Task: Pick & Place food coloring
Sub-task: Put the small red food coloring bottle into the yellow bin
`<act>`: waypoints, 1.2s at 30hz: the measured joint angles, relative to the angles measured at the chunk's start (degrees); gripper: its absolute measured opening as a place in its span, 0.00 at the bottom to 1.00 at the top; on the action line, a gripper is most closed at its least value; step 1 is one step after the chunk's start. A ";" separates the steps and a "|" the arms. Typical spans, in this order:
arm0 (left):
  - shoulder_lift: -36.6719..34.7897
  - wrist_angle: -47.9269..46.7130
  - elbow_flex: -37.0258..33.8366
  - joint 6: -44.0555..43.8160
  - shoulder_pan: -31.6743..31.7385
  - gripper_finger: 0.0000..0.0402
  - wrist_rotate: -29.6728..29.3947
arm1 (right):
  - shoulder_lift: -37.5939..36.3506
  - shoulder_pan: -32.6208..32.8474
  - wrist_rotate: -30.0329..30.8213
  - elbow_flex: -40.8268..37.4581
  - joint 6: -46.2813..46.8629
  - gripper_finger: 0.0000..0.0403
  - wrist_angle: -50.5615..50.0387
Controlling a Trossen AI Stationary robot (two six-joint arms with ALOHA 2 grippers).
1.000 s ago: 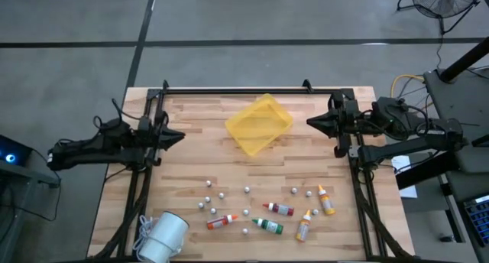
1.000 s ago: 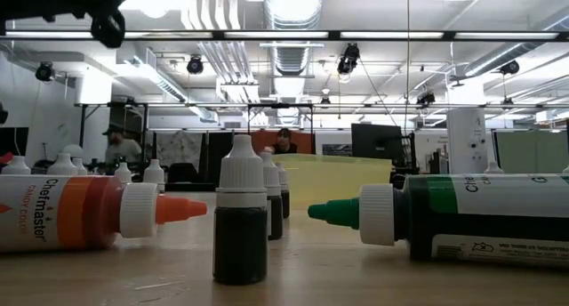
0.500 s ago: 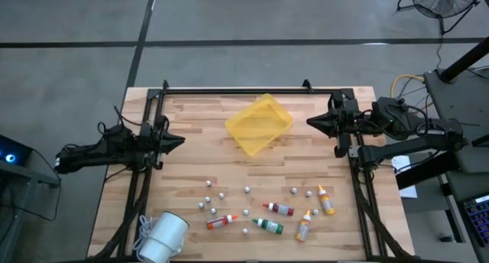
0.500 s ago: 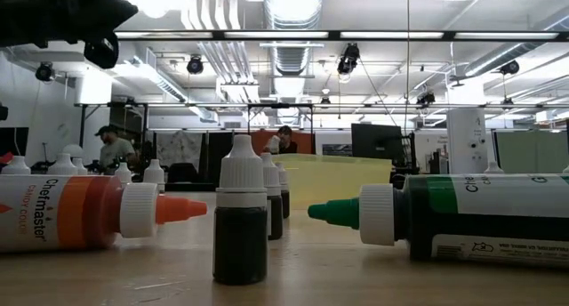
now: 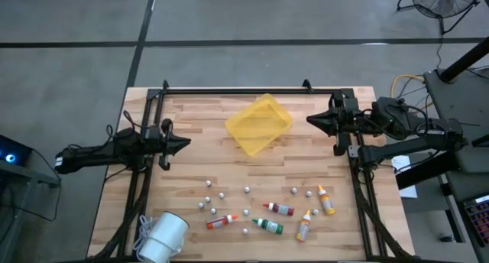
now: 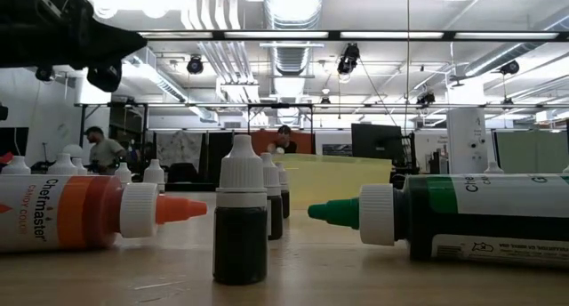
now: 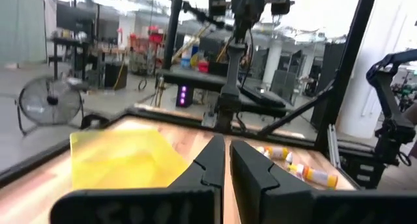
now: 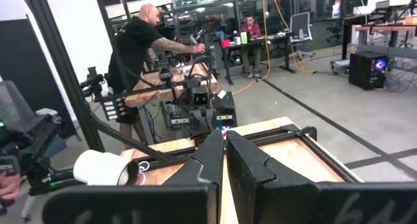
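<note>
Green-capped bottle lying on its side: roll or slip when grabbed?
The green-capped bottle lies flat and looks round-bodied, so a nudge would probably roll it. Its smooth labelled wall may slip in a loose pinch. It looks small and likely light. Both grippers are far off.

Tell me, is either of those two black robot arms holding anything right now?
No. The left gripper and the right gripper both have shut, empty jaws; the small food coloring dropper bottles lie untouched on the wooden table.

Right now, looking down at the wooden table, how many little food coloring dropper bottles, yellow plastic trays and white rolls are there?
Small plastic food coloring dropper bottles: 11
Yellow plastic tray: 1
White cylindrical roll: 1
Total: 13
</note>
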 joint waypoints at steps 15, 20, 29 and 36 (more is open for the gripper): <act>0.00 5.07 -3.64 1.74 0.00 0.00 -0.42 | 0.00 0.00 0.00 0.00 0.14 0.03 0.00; 0.15 3.50 -3.66 1.57 0.02 0.00 -0.39 | 0.00 0.00 0.00 0.00 0.08 0.03 0.00; 0.22 1.13 -3.69 5.04 0.04 0.00 0.20 | 0.00 0.00 0.00 -0.02 -0.47 0.03 -0.02; 0.21 -1.29 -3.71 4.35 0.02 0.00 0.48 | 0.00 0.00 0.00 -0.02 -0.80 0.03 -0.05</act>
